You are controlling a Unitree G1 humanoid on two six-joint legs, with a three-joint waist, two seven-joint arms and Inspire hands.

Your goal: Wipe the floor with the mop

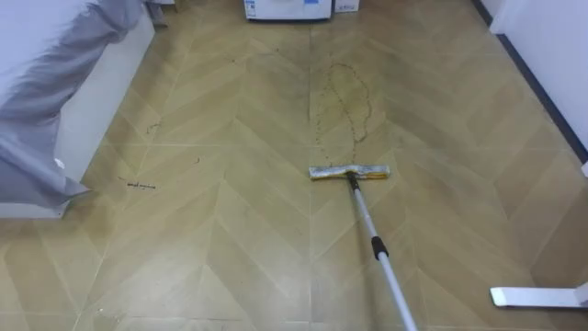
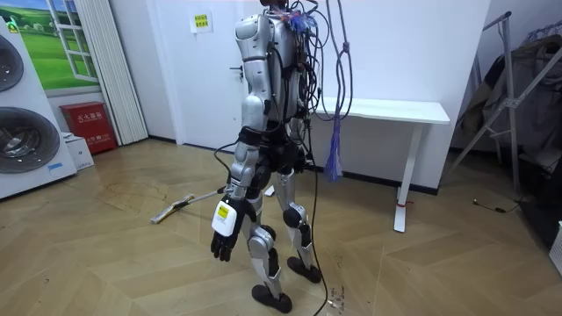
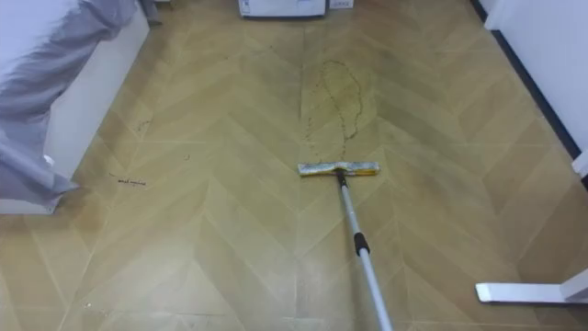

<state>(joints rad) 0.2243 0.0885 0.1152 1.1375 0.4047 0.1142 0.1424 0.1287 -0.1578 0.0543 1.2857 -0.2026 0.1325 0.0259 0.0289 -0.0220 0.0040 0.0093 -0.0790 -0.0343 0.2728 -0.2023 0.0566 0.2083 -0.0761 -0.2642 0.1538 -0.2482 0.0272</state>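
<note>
A flat mop lies on the wooden floor in front of me, its yellowish head (image 1: 349,172) just below a looping brown stain (image 1: 347,99). Its silver handle (image 1: 377,246) runs back toward my lower right and out of the picture. In the room view the mop head (image 2: 163,214) rests on the floor to the room view's left of me, and the handle rises toward my hip, where my body hides its top end. My left hand (image 2: 223,240) hangs beside my thigh with its fingers relaxed, holding nothing. I stand upright, facing the stain.
A bed with a grey cover (image 1: 55,101) borders the floor on my left. A white appliance (image 1: 289,7) stands ahead and a white table foot (image 1: 537,296) lies at my lower right. Small dark debris (image 1: 141,187) sits near the bed. On my right stands a white desk (image 2: 395,111).
</note>
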